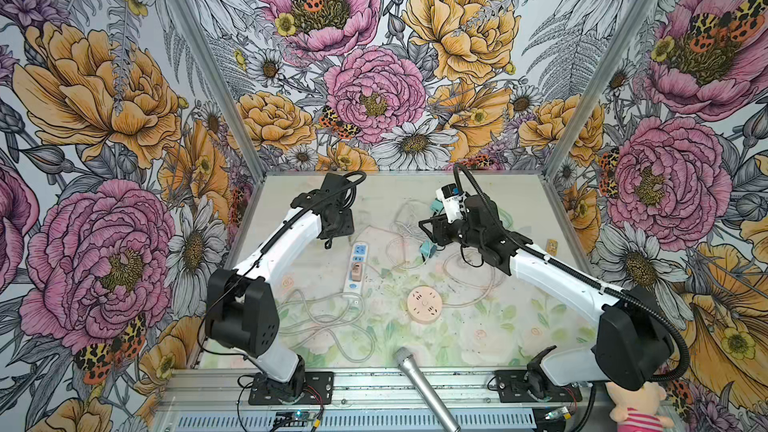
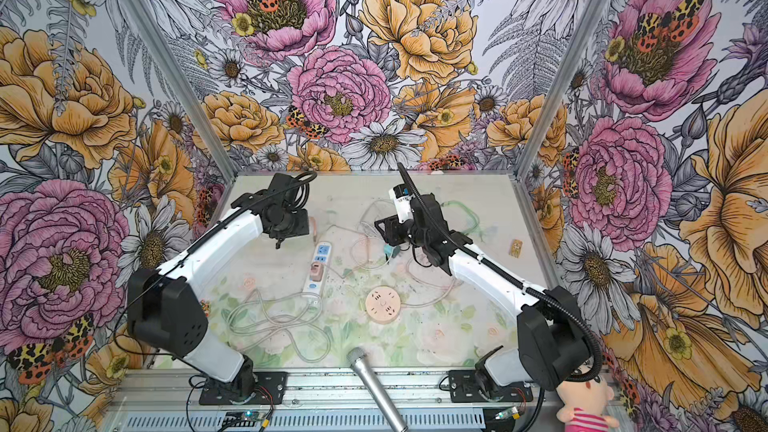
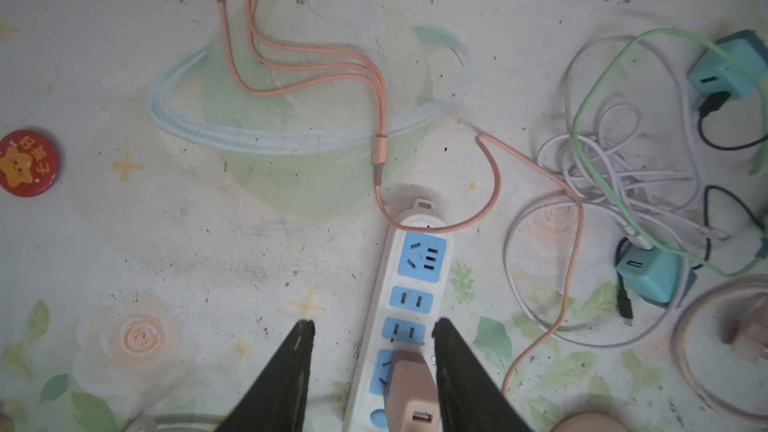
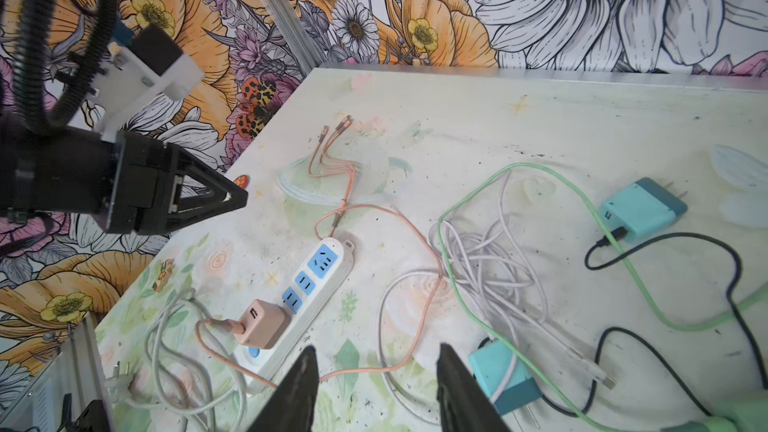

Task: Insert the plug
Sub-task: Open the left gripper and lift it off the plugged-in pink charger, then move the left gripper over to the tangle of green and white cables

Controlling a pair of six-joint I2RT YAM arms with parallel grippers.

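the pink plug (image 4: 259, 324) sits pushed into the white power strip (image 4: 320, 280), in the socket next to the strip's round blue button. three blue sockets show past it. a pink cable (image 4: 419, 284) runs out of the plug's side and loops off across the table (image 4: 540, 118).

the left gripper (image 3: 374, 326) hangs above the strip, tipped down, jaws apart and holding nothing. the right gripper (image 4: 378, 349) hovers over the table between the strip and a teal charger (image 4: 503, 380), also released and empty.

both wrist views show a red star badge (image 3: 29, 164). the right wrist view shows the second teal charger (image 4: 642, 209) lying prongs out. both top views show a round pink socket disc (image 1: 424, 305) and a microphone (image 1: 424, 388) near the front rail.
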